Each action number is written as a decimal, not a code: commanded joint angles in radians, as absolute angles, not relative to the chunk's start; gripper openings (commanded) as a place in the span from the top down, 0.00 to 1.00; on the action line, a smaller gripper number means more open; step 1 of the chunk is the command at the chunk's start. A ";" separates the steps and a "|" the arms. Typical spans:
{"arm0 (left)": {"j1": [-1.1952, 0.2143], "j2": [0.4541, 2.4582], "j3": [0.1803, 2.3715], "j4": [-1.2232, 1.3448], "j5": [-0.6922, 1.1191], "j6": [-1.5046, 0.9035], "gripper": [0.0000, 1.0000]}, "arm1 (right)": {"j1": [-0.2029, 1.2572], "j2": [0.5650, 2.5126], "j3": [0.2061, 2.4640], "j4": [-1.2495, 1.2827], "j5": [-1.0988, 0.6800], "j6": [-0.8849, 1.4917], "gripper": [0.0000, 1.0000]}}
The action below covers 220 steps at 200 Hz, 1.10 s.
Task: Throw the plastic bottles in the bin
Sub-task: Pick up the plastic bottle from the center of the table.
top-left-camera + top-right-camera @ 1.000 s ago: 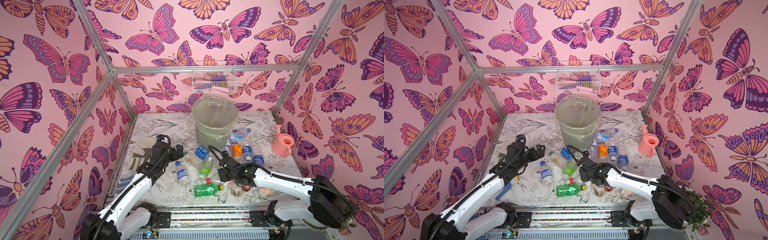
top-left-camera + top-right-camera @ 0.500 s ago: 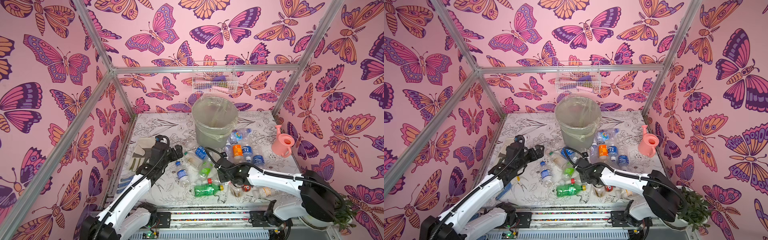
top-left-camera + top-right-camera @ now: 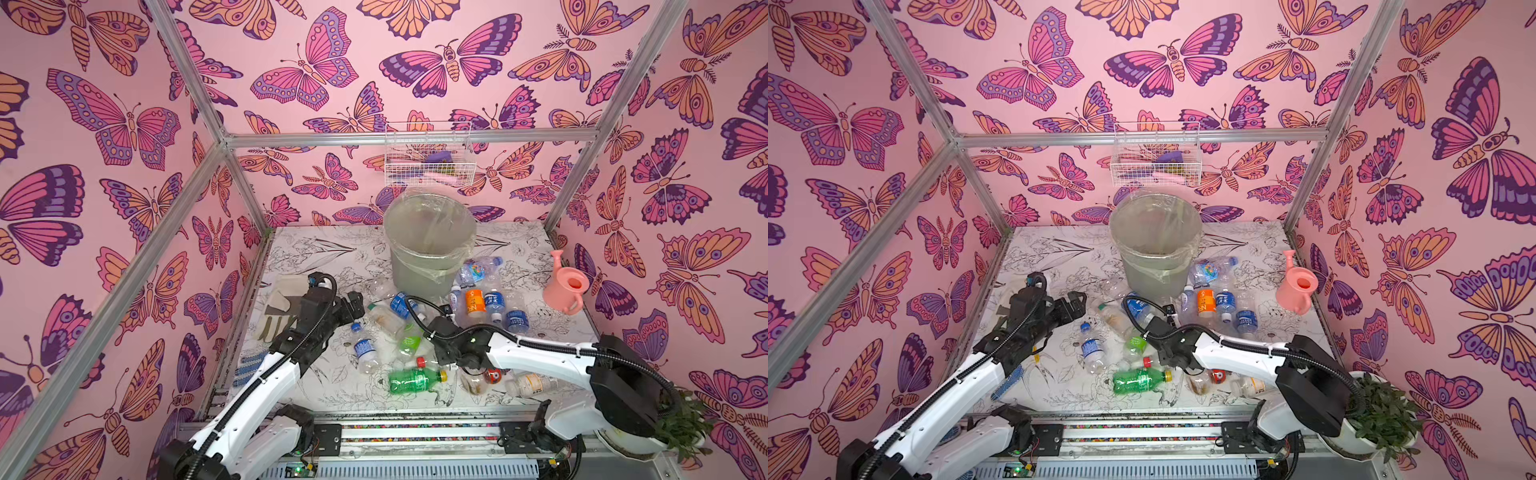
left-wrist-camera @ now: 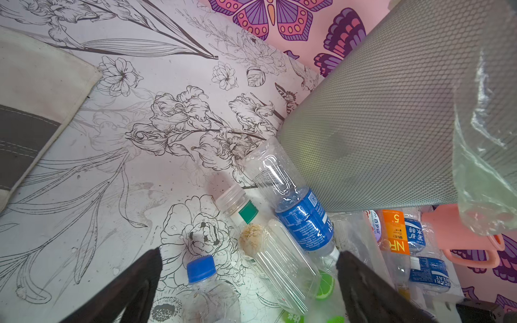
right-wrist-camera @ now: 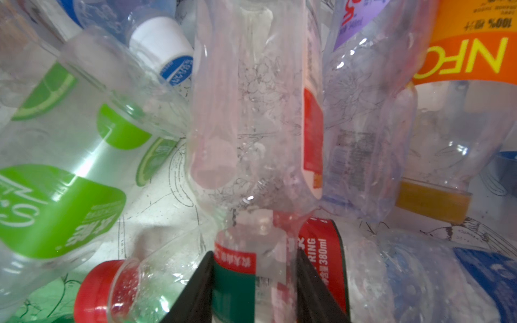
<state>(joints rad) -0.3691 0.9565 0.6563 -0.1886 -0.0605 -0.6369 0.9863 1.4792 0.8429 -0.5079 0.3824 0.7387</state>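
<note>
Plastic red-label bottle (image 5: 251, 232) is squeezed between the right gripper (image 5: 253, 253) fingers, left gripper (image 4: 248, 253) hangs wide open over loose plastic bottles (image 4: 303, 223) just beside the grey bin (image 4: 377, 125)

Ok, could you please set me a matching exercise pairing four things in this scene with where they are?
Things:
1. green-tinted bottle
2. pink watering can
3. bin
4. white wire basket

Places:
A. hanging higher up, at the back
B. standing at the back, clear liner over its rim
C. lying on its side near the front
D. standing upright at the right side

Pairs: 1-C, 2-D, 3-B, 4-A
</note>
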 commanded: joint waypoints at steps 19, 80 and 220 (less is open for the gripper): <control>-0.374 0.937 0.635 -0.208 -0.082 -0.638 0.00 | 0.995 1.435 0.864 -0.579 0.426 0.776 0.79; -0.374 0.932 0.644 -0.206 -0.081 -0.626 0.00 | 0.996 1.276 0.884 -0.704 0.429 0.807 0.84; -0.374 0.927 0.692 -0.209 -0.059 -0.618 0.00 | 0.996 0.723 0.838 -0.874 0.618 0.846 0.99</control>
<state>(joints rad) -0.3691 0.9352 0.6708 -0.2028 -0.0727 -0.6216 0.9867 0.7677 0.7940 -0.8097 0.4881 0.8631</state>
